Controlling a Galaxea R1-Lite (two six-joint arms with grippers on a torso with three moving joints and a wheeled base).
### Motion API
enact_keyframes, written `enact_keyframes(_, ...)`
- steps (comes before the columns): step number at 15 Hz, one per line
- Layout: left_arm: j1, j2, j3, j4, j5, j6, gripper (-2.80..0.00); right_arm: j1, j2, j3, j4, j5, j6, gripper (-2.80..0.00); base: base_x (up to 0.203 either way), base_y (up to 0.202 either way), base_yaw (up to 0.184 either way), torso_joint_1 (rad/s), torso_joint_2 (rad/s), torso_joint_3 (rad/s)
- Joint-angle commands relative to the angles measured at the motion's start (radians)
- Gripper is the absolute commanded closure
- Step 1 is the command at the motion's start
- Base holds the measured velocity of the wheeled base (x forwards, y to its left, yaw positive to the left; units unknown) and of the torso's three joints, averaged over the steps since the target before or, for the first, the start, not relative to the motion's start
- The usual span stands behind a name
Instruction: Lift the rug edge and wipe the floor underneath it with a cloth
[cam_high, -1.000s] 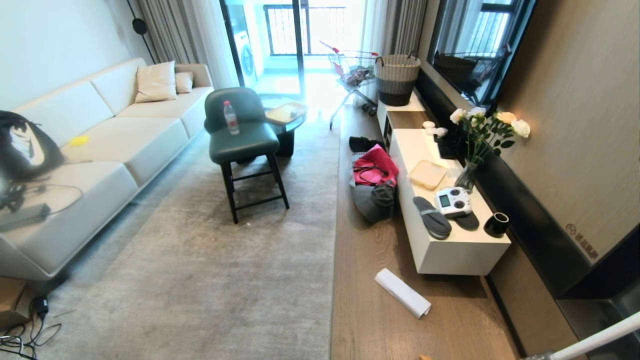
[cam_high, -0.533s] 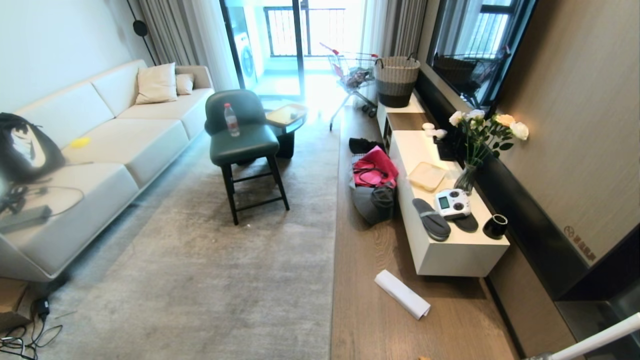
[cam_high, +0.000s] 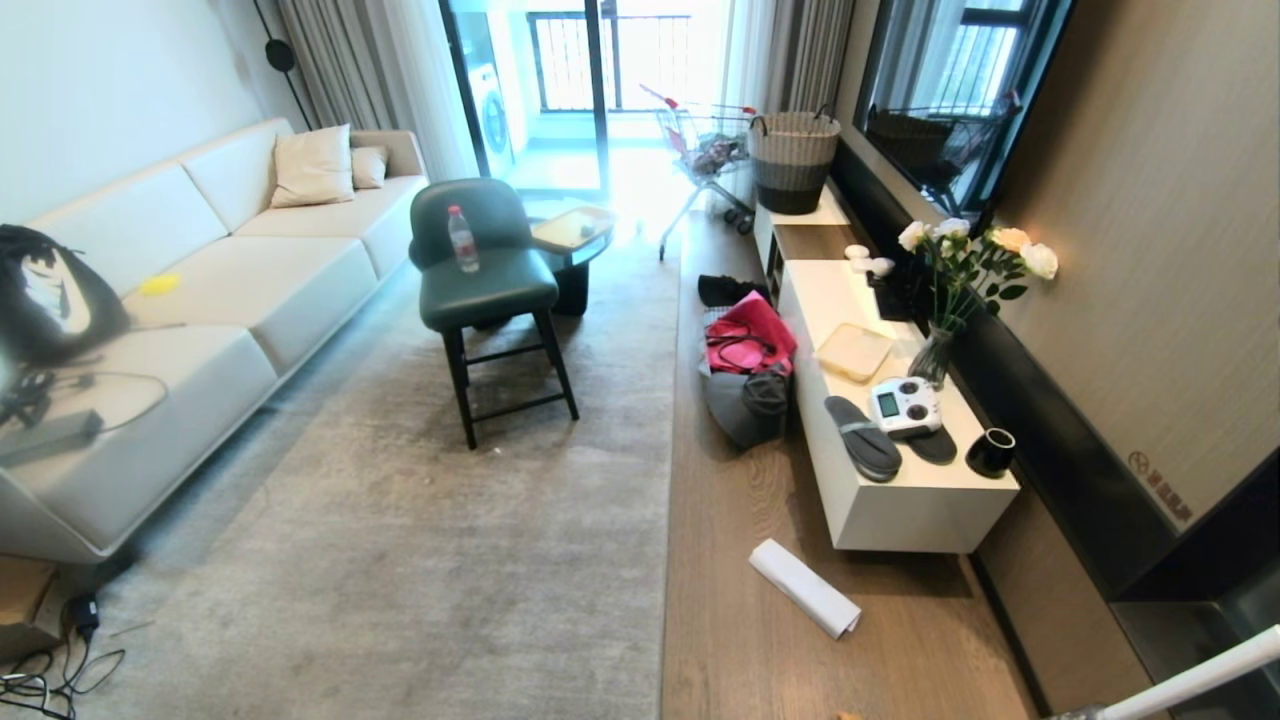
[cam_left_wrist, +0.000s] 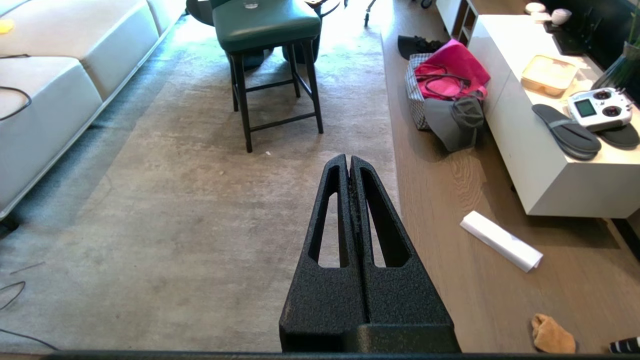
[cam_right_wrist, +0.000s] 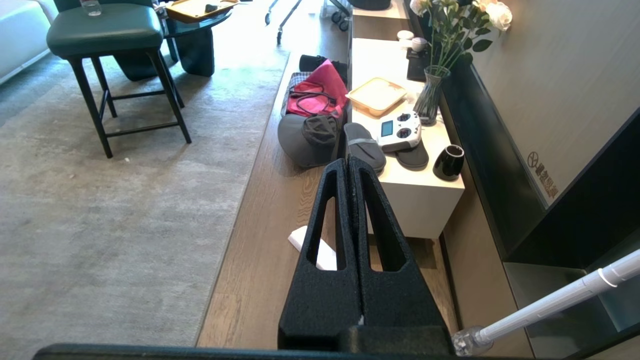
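Two hands hang apart, shut and empty above the rug's long edge: the left hand (cam_left_wrist: 348, 159) over the rug (cam_high: 420, 540), the right hand (cam_right_wrist: 348, 161) over the floor (cam_high: 740, 640). The cloth (cam_left_wrist: 552, 334) lies on the floor beyond that edge, well apart from both, near the white paper roll (cam_high: 805, 586).

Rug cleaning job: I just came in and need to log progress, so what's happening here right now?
Nothing is being handled yet. The rug lies flat on the floor, its edge not lifted. The cloth sits on the bare floor near the rolled paper, untouched. The left gripper and right gripper are both shut and empty, held above the floor.
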Motion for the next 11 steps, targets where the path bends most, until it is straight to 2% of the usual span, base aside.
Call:
enact_keyframes(1,0.0,0.001,0.0,0.0,0.0,-0.001,0.0,0.0,0.001,0.0,0.0,0.001,-0.001,0.0,0.0,0.0,0.0,0.0,0.0,0.0)
enact_keyframes(5,0.001,0.001,0.002,0.0,0.0,-0.001,0.0,0.0,0.001,0.0,0.0,-0.01,0.004,0.0,0.0,0.0,0.0,0.0,0.0,0.0)
enact_keyframes(11,0.0,0.001,0.0,0.0,0.0,-0.001,0.0,0.0,0.001,0.0,-0.003,-0.028,0.056,0.0,0.0,0.0,0.0,0.0,0.0,0.0)
